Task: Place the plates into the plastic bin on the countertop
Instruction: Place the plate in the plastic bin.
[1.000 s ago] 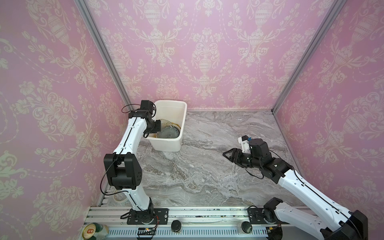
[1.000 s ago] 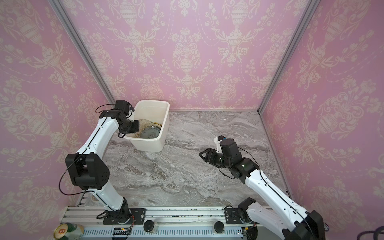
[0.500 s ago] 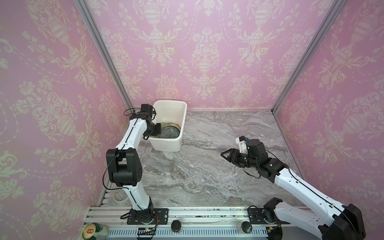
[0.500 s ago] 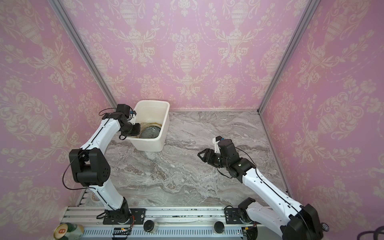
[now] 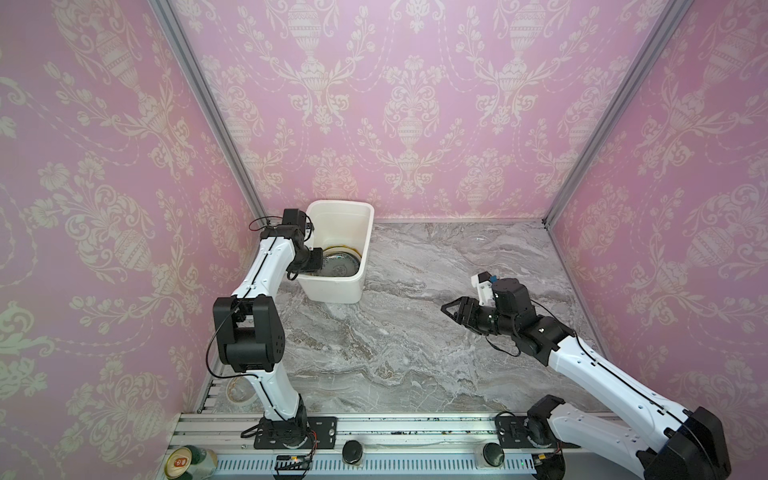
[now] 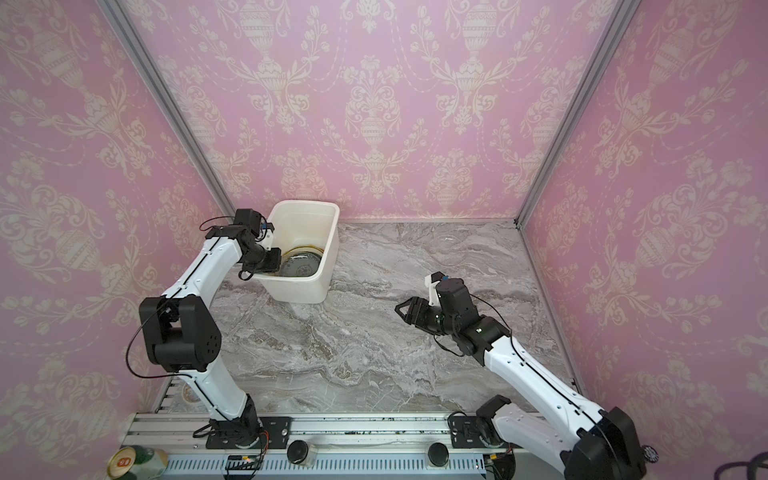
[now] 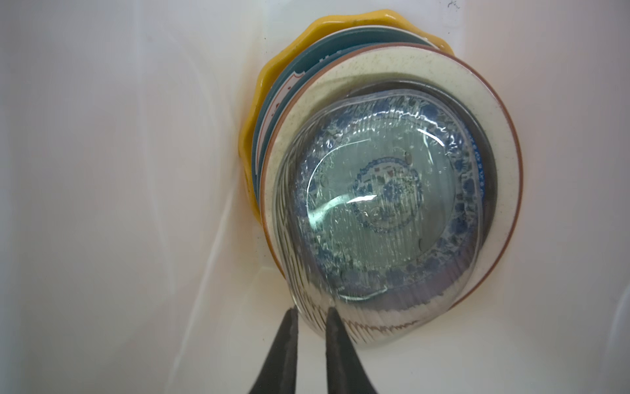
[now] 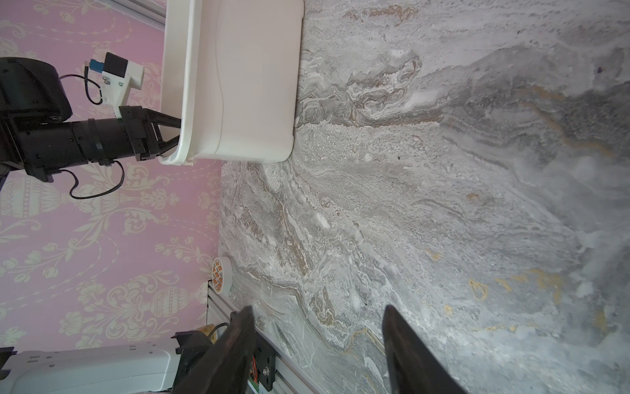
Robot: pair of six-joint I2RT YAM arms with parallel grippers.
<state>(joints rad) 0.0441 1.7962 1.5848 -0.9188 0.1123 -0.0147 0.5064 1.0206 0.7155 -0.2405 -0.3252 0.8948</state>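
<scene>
Plates (image 5: 338, 264): left claw (image 7: 310, 308) barely parted astride glass plate (image 7: 375, 211) (right claw (image 8: 319, 308) wide).

One white bin (image 5: 328, 289) stands at 11 o'clock on the table (image 5: 415, 353), holding one stack of at least six plates (image 7: 392, 64). One faint clear glass plate (image 5: 482, 245) lies at 1 o'clock, and one small patterned plate (image 8: 221, 274) at 7 o'clock. Two claws show: the left claw (image 7: 311, 308) and the right claw (image 8: 318, 307).

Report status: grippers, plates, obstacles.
Left gripper astride clear plate rim in plastic bin, grip unclear. Right gripper open, empty, over countertop. No obstruction seen.
</scene>
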